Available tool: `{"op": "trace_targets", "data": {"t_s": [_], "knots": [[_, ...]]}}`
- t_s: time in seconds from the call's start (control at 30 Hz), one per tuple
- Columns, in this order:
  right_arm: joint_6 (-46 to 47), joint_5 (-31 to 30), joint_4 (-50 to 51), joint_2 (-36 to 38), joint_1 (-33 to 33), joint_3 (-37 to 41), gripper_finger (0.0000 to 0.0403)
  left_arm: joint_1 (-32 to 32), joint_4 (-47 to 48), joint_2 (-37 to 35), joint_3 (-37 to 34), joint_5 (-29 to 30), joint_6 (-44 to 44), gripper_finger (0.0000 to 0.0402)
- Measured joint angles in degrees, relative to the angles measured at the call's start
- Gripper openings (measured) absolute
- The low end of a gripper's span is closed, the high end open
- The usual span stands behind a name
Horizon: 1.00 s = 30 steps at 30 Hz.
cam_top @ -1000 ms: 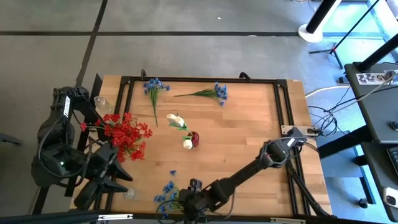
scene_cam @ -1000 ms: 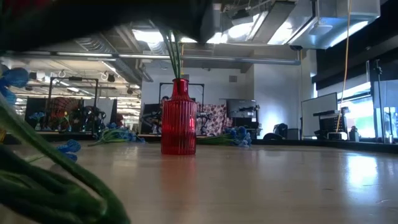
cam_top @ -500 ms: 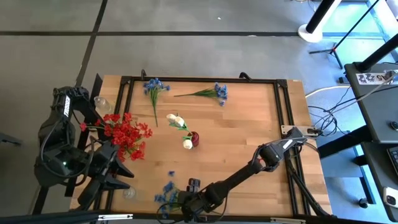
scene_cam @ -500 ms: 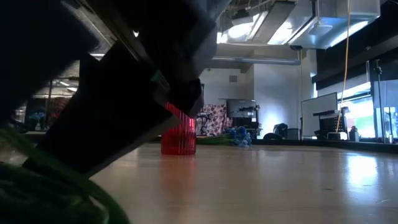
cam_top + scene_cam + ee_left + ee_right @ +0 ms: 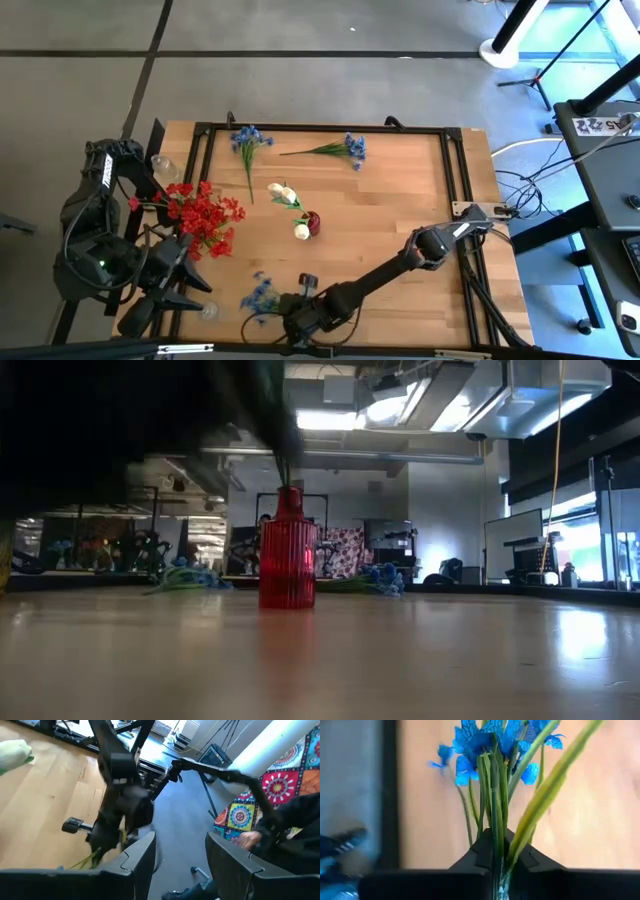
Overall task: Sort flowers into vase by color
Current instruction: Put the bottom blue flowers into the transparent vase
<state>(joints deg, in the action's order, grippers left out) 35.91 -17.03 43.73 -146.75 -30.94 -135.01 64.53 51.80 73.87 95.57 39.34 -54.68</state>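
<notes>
My right gripper [image 5: 287,322] is near the table's front edge, shut on a blue flower sprig [image 5: 258,296]. In the right wrist view the blue blooms [image 5: 485,740] stand out beyond the fingers. A red vase [image 5: 313,223] stands mid-table and holds white flowers [image 5: 285,194]. It also shows in the low view as a ribbed red vase [image 5: 287,561]. Red flowers [image 5: 203,217] lie at the table's left. Two more blue sprigs [image 5: 247,140] [image 5: 349,149] lie at the far edge. My left gripper [image 5: 180,847] is open at the front left corner, with nothing between its fingers. My right gripper pinches the sprig's bundled green stems [image 5: 496,851] between its two fingers, below the blooms. The fingers slant down from the table's right. The blooms and leaves reach out past the fingertips toward the left. The low view shows no stem lying on the table in front.
A clear glass [image 5: 208,312] stands at the front left corner, close to my left gripper. Another clear glass [image 5: 164,166] is at the left edge, beside the red flowers. A black frame [image 5: 330,128] runs round the tabletop. Bare wood lies right of the red vase.
My right gripper has moved a little away from the front edge and shut on the blue sprig's stems. The sprig's blooms have shifted toward the far left. The stems that lay in front of the low camera are gone from there.
</notes>
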Motion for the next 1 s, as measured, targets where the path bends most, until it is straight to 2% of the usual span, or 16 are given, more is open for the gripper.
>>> {"op": "trace_targets", "data": {"t_s": [0.13, 0.2, 0.47, 0.77, 1.0], "knots": [[0.17, -0.15, -3.48, 9.7, -0.12, 3.77, 0.0008, -0.67, 0.01, 0.0, 0.0, 1.9, 4.22, 0.0168], [0.13, -1.76, -1.26, 13.77, -0.74, 3.7, 0.0011, -1.63, 0.01, 0.0, 0.0, 2.93, 6.47, 0.0174], [-0.29, -2.72, -0.39, 23.38, -1.68, 3.84, 0.0006, -7.11, 0.35, 0.8, 0.0, 2.95, 11.82, 0.0218], [-0.22, -6.43, -0.16, 25.32, -2.53, 3.84, 0.0006, -13.34, 0.61, 6.39, -0.04, 2.26, 20.71, 0.0251], [-3.72, -6.84, 1.26, 25.32, -1.49, 3.84, 0.001, -18.69, -6.04, 10.36, -0.04, -7.44, 23.75, 0.0252]]}}
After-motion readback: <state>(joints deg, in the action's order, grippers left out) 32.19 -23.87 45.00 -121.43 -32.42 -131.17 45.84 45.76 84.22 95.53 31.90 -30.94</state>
